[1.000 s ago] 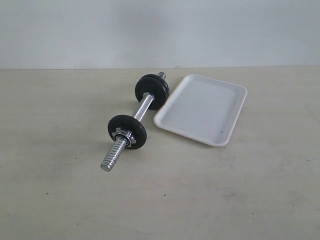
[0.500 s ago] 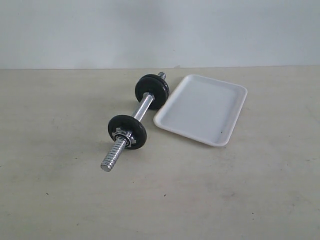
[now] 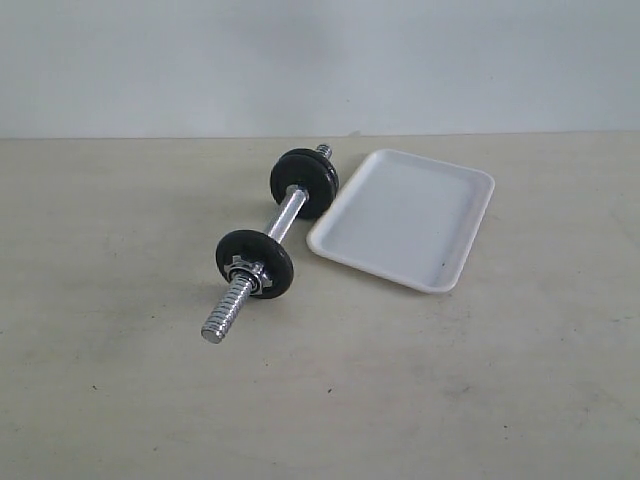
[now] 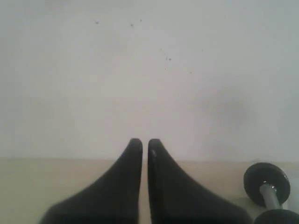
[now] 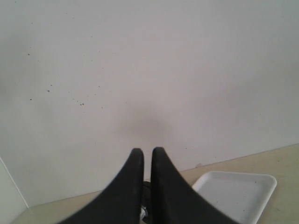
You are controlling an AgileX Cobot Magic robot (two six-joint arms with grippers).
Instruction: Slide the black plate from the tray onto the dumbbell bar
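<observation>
The dumbbell bar (image 3: pixel 270 240) lies on the table, a chrome rod with its threaded end toward the front. A black disc with a silver star nut (image 3: pixel 254 263) sits near that end. The black plate (image 3: pixel 304 181) is on the bar's far end, beside the white tray (image 3: pixel 404 218), which holds nothing. Neither gripper shows in the exterior view. My left gripper (image 4: pixel 141 142) is shut and empty, held above the table with the plate (image 4: pixel 266 183) off to its side. My right gripper (image 5: pixel 147 151) is shut and empty too; the tray (image 5: pixel 233 193) lies beyond it.
A pale wall rises behind the beige table (image 3: pixel 120 380). Part of the dumbbell shows as a dark shape behind the right gripper's fingers (image 5: pixel 166 186).
</observation>
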